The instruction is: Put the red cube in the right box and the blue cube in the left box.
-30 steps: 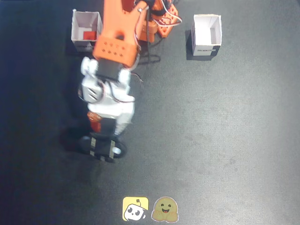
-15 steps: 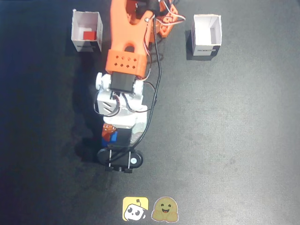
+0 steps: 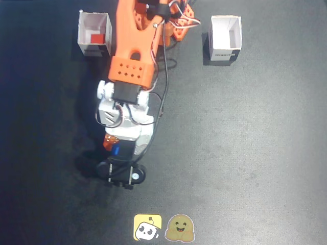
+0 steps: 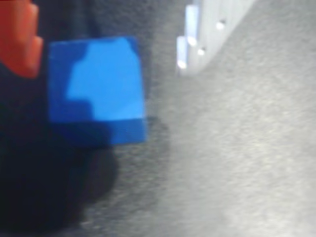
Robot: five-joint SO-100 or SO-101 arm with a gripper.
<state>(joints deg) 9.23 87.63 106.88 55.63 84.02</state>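
Red cube (image 3: 96,38): inside the white box (image 3: 95,25) at upper left of the fixed view. Second white box (image 3: 225,38): upper right. Blue cube (image 4: 96,91): on the dark worktop (image 3: 245,143), between the claw's (image 3: 118,151) fingers. Claw: open; orange finger (image 4: 17,37) just clear of the cube, white finger (image 4: 197,34) stands apart.
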